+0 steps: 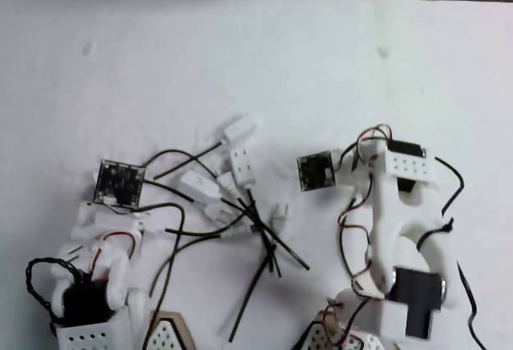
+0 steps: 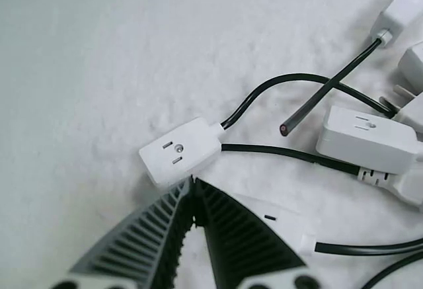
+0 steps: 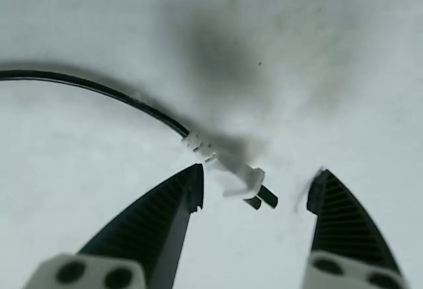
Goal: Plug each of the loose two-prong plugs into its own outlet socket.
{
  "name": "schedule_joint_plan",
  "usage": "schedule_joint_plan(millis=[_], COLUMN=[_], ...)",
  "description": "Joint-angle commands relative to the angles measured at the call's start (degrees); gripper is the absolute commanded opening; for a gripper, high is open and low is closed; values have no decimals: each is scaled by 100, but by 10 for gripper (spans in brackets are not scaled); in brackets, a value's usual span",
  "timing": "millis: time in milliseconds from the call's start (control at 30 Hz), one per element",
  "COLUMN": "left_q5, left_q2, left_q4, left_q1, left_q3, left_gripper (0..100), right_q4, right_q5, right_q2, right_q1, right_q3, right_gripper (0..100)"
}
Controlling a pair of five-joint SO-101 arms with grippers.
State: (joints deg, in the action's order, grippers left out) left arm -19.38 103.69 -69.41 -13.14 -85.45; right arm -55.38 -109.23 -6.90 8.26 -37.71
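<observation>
A: How does the right gripper (image 3: 256, 186) stand?

B: Its jaws are wide apart, over a loose plug (image 3: 238, 176) that lies flat on the white table (image 3: 79, 24). The plug sits between the two fingers and touches neither. Its prongs (image 3: 262, 198) point away from its black cable (image 3: 99, 87).

A: And the other one?

B: The left gripper (image 2: 194, 184) has its jaws pressed together with nothing between them. Its tip is just beside a white socket (image 2: 180, 151) whose slotted face is open to view. A second socket (image 2: 367, 137) lies farther off among the cables.

A: Where is all this on the table?

B: The sockets are in or beside a tangle (image 1: 240, 206) near the middle, between the two arms; the plug lies apart from it, under the right arm.

A: So what is the best way to pick up the plug?

B: I'd lower the right gripper until the fingers straddle the white body, then close on the body alone. It should not close on the prongs or the cable, so the prongs stick out free and straight.

A: What about the socket?

B: The left gripper has to open first. It should then take the socket by its sides and leave the slotted face clear.

A: Any risks?

B: The crossed cables may drag their neighbours, so lift slowly. Line the prongs up with the slots before pushing.
</observation>
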Motion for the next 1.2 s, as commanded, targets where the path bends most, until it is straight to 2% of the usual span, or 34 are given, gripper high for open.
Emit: schedule_joint_plan(millis=[0,367,600,833,1067,1167], left_q5=[-70,-70,-70,-70,-70,-70], left_q2=[-4,-4,-4,-4,-4,-4], left_q4=[114,114,114,114,114,114], left_q1=[13,13,13,13,13,13], left_q3=[35,26,26,26,26,26], left_gripper=[25,24,24,24,24,24], right_q4=[-66,-66,-171,-980,-2009,-2527], right_q5=[-53,-53,-79,-88,-9,703], right_q2=[391,708,708,646,-57,-629], right_q1=[-31,382,743,716,954,963], right_q3=[484,519,440,448,440,431], right_gripper=[255,251,104,19,19,18])
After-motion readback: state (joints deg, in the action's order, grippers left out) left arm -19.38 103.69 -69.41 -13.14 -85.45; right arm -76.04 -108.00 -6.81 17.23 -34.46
